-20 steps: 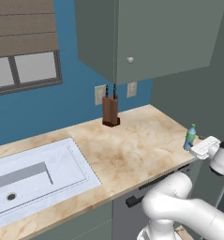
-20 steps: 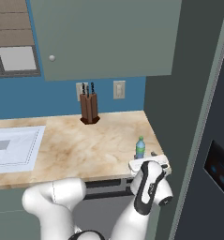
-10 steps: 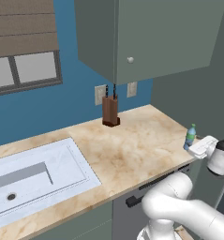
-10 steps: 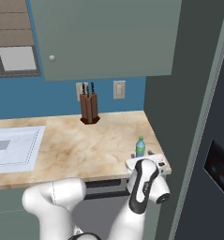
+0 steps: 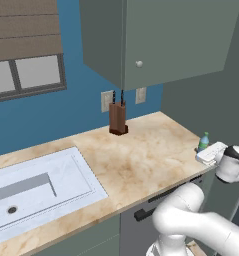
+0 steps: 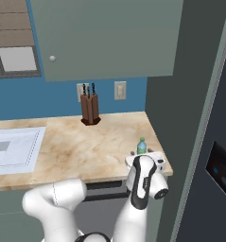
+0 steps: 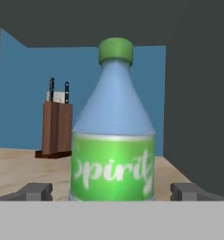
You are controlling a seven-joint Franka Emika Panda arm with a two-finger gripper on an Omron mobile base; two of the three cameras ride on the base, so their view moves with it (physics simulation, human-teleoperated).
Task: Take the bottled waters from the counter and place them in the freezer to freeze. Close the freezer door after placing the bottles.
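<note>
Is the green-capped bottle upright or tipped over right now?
Upright: the bottle stands on the counter, green cap on top, between the open gripper's fingertips.

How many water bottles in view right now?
1. The green-capped bottle stands upright at the counter's right end near the front edge, between the open tool's fingertips. A second bottle may be hidden behind the arm.

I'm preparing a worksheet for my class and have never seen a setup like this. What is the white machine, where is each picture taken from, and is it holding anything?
It is a white robot arm in a simulated kitchen. Two cameras sit behind it, left and right, looking over the counter. The third sits on its hand, looking along the gripper. On the counter: a sink, a knife block and a green-capped bottle near the right edge. The open fingers flank the bottle; nothing is gripped yet.
</note>
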